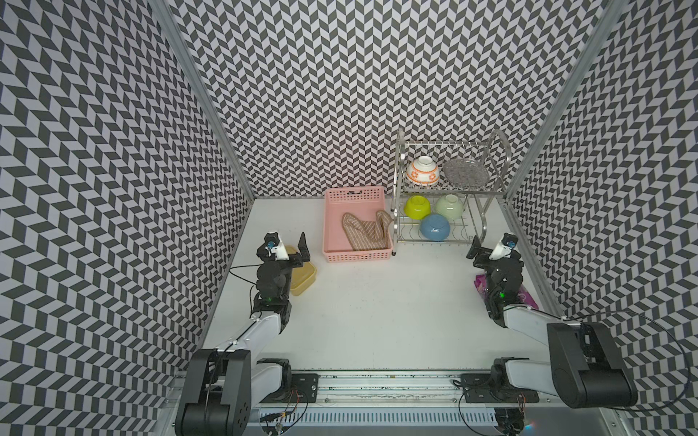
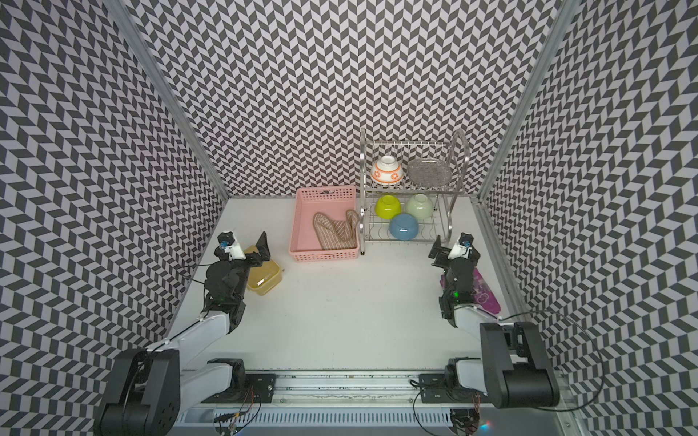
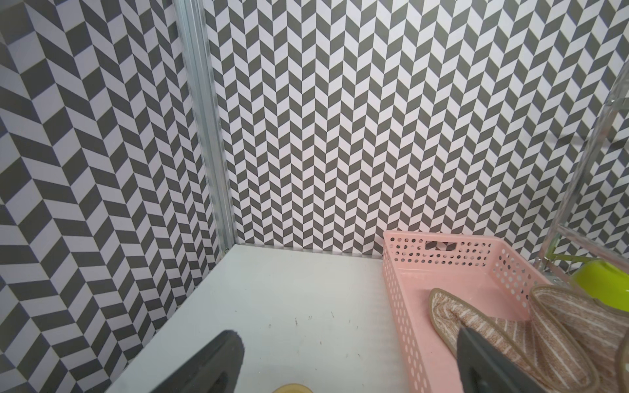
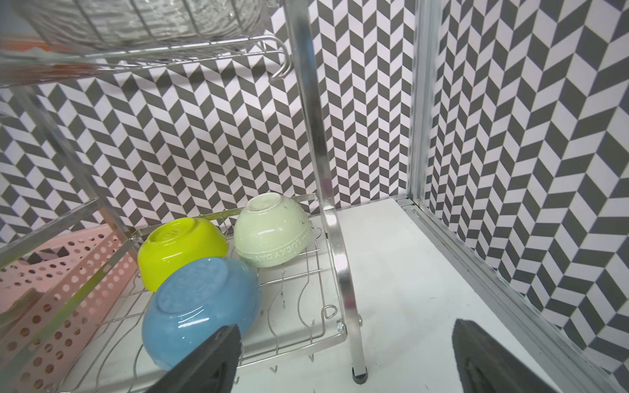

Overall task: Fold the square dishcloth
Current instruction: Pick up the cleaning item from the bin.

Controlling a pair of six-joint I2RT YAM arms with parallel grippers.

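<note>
Basket walls stand between both arms and the square dishcloth (image 1: 368, 232), which lies bunched and unfolded inside the pink basket (image 1: 355, 193) at about twelve o'clock on the white table (image 1: 377, 321). It fills the basket's near right part. One striped end climbs the right wall, another reaches towards the basket's middle.

Just beside that right wall, at one o'clock, stands the metal dish rack (image 1: 500, 151). Its near-left leg is almost touching the basket's corner. On the upper shelf sit an orange-and-white bowl (image 1: 423, 171) and a clear glass plate (image 1: 464, 171). The lower shelf carries three upturned bowls: a lime bowl (image 1: 417, 207), a pale green bowl (image 1: 449, 207) and a blue bowl (image 1: 434, 226).

From where I stand, the left gripper (image 1: 300, 252) hovers at ten o'clock, near the basket's left wall, its jaws spread wide and holding nothing. A yellow lidded container (image 1: 305, 278) lies on the table right under that wrist. The right gripper (image 1: 475, 252) hangs at two o'clock, near the rack's near-right foot, also gaping wide and empty. Under its arm, at three o'clock, lies a purple packet (image 1: 528, 296), partly hidden.

Neither gripper touches the cloth.
</note>
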